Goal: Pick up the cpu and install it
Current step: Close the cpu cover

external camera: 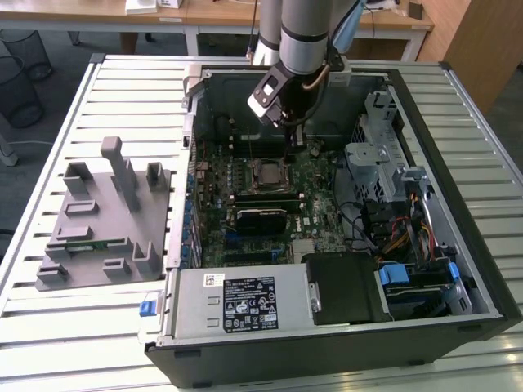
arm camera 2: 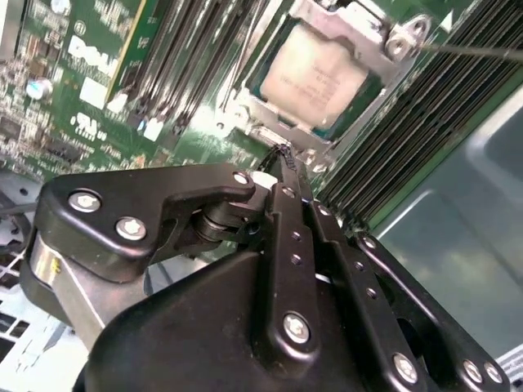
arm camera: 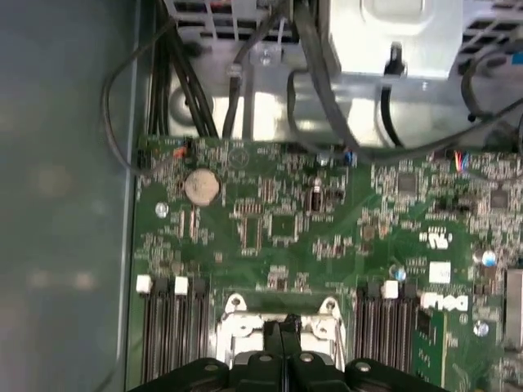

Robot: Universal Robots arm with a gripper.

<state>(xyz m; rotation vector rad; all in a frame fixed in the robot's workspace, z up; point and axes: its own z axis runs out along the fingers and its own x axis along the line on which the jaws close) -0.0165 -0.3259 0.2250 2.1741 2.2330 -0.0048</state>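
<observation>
Fingers [arm camera 2: 288,175] pressed together, empty — beyond them the cpu [arm camera 2: 323,77] sits in its socket [arm camera 2: 384,57], rim partly covered.

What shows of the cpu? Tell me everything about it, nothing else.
The cpu is a flat square chip with a dull silver metal top bearing faint print and a thin green rim showing along two opposite edges. It lies flat in the motherboard socket, whose bright metal frame borders its visible sides. The gripper, fingertips pressed together, hangs beside the socket and appears clear of the chip. Nothing rests on its top.
</observation>
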